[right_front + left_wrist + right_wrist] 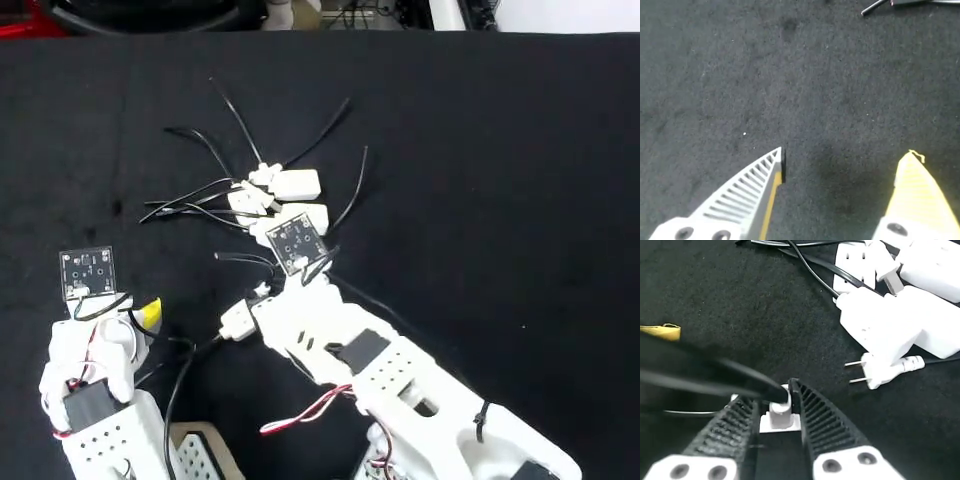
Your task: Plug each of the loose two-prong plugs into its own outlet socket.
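Right tool (776, 401) clamped on plug (780, 417), near centre of desk (500, 150). Left tool (845, 152) jaws apart above desk, near left. Outlets (300, 184) just far of right tool.

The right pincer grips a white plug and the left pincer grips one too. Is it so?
No: the left wrist view shows the left pincer open and empty over the black cloth. The right pincer does grip a white plug.
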### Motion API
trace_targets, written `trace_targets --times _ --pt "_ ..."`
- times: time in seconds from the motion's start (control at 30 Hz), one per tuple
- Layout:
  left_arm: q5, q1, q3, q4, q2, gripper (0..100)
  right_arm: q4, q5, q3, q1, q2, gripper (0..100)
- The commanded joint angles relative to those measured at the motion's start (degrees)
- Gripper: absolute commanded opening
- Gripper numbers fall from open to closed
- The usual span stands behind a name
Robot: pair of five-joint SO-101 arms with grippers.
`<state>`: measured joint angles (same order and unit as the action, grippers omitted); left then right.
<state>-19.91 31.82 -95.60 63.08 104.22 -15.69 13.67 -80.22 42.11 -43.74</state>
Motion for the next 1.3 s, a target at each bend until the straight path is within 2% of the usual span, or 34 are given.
trace_targets --times 0.0,0.33,0.47,0.63,1.13,1.2,1.27 --pt "0.00 0.57 0.66 -1.05 0.44 35 0.09 0.53 0.75 -1.49 -0.40 1.2" --pt "0.00 0.57 0.75 -1.05 0.44 35 0.09 0.53 1.01 -1.23 0.75 1.2" --pt "0.00 0.57 0.75 -1.05 0.44 35 0.18 0.18 4.26 1.14 7.96 1.2" --pt "-0.09 0.66 0.75 -1.05 0.44 35 -2.02 0.35 9.45 -0.26 15.60 1.2" --pt "-0.09 0.66 0.66 -1.05 0.44 35 -5.10 -1.93 10.33 2.20 14.81 1.8" --pt "-0.09 0.66 0.57 -1.05 0.44 35 -5.19 -2.73 10.68 2.29 14.73 7.3" --pt "-0.09 0.66 0.57 -1.05 0.44 35 -5.54 -2.55 11.91 2.29 14.73 17.8"
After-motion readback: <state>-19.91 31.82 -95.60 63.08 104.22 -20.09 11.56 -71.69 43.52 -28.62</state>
